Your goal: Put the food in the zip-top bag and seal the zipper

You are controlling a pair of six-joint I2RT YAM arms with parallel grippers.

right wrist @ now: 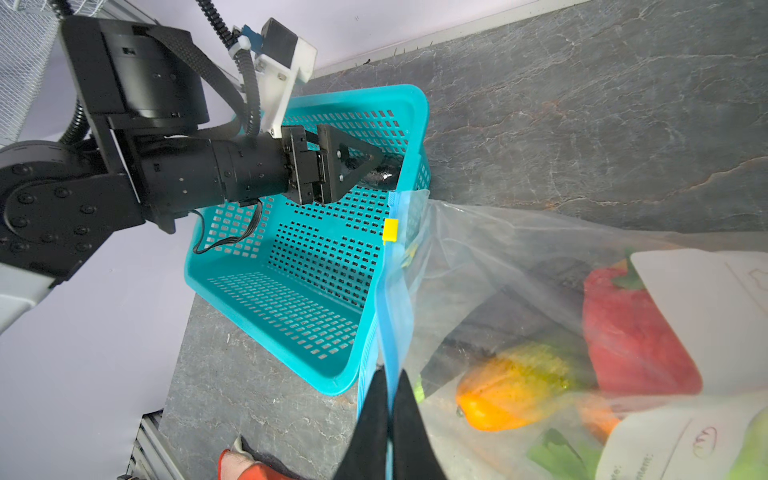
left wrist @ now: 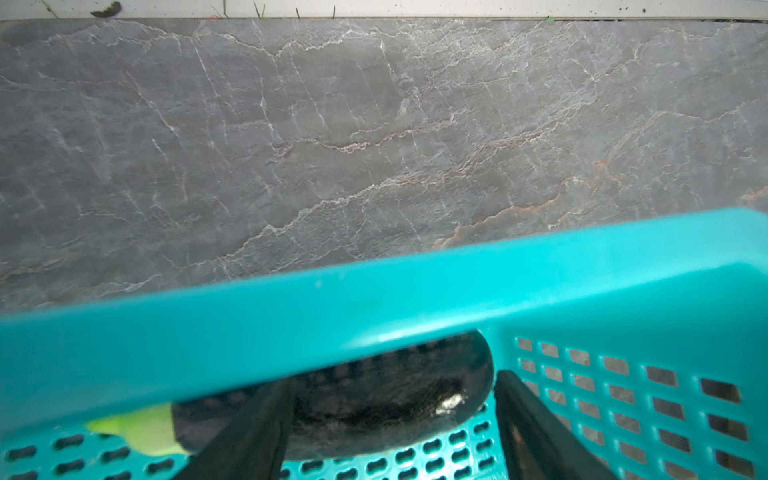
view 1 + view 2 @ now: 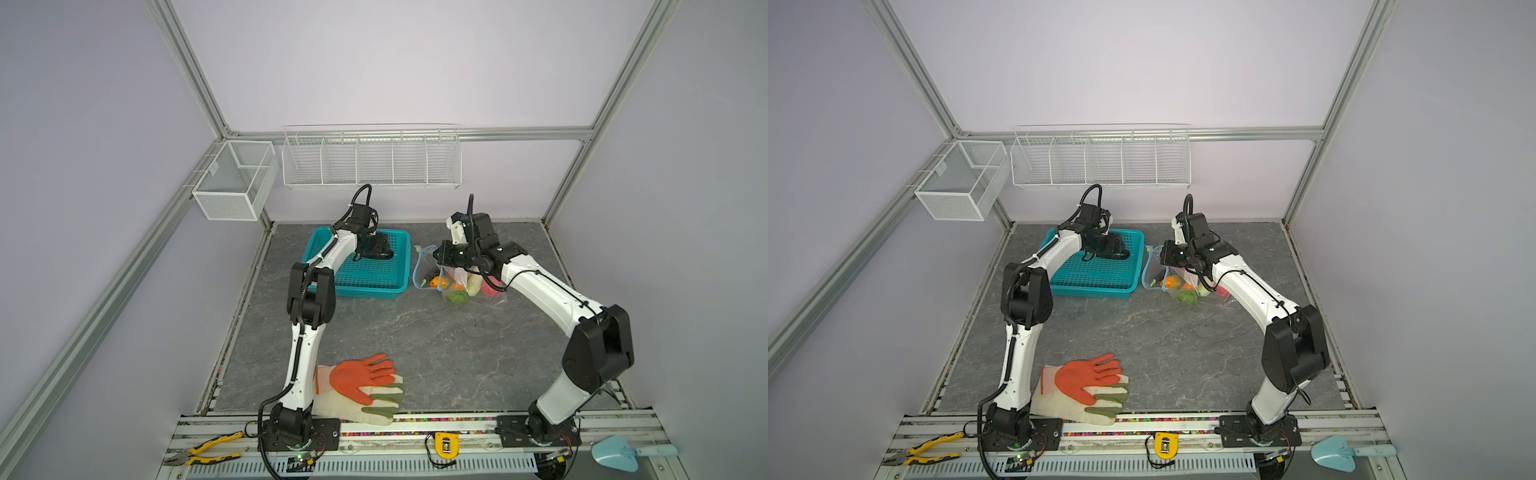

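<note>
1. One dark eggplant (image 2: 374, 415) lies at the far right of the teal basket (image 3: 361, 293); the left gripper (image 2: 395, 386) straddles it, spread.
2. Light, smooth, probably slippery: grip its thick middle.
3. The right gripper (image 1: 392, 376) pinches the limp zip-top bag (image 1: 498, 249) by its zipper (image 1: 388, 291), right of the basket.

Little legible text anywhere. White label panels (image 1: 706, 299) on zip-top bag (image 1: 498, 249): faint printed lines, a red handwritten scrawl, right wrist view, only "ate:" and "ntent:" readable

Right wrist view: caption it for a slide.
Right gripper pinches the bag's zipper; open left gripper straddles a dark food piece in the basket.
</note>
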